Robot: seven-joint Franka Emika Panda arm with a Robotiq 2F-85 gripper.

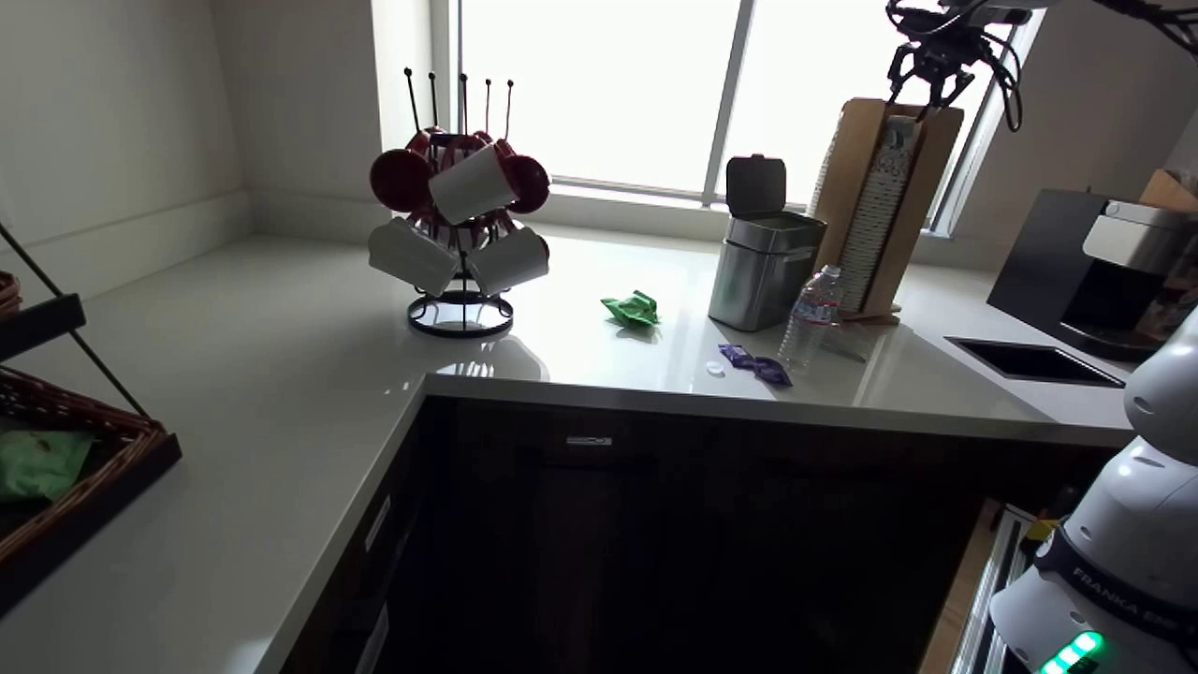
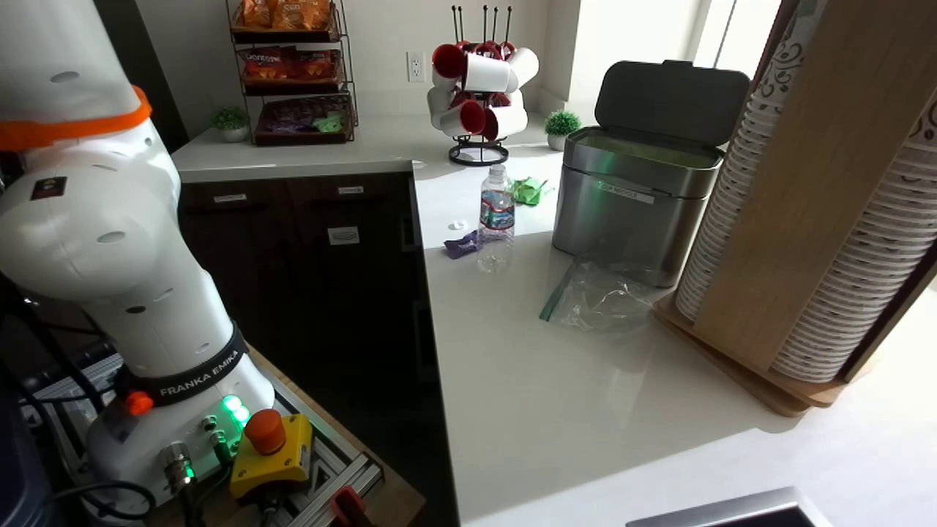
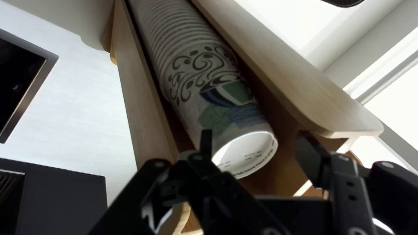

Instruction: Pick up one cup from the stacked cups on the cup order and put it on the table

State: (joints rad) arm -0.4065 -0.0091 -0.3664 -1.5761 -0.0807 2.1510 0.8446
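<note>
Snack rack [image 1: 103, 505], near left in an exterior view and cropped; its red Doritos bags [image 2: 274, 66] show in an exterior view that takes in more of it.
Mug rack [image 1: 460, 333], black, hung with red and white mugs [image 1: 473, 184], on the pale countertop [image 1: 271, 374]: in both exterior views.
Coffee machine [image 1: 1137, 229], right: in an exterior view.
Steel canister [image 1: 760, 271], lid raised: in both exterior views.
Gripper [image 3: 257, 147], far right, at the top of the wooden cup holder [image 1: 922, 215]: in the wrist view and an exterior view. Fingers wide apart, the right one clear of the topmost paper cup [image 3: 225, 98]; contact at the left one cannot be told.
This paper cup: upside down on its stack [image 3: 173, 26], inside the wooden cup holder; whitish, dark swirls and beans, green-and-blue cup picture. Its base, white, recessed, finely printed, shows in the wrist view.
</note>
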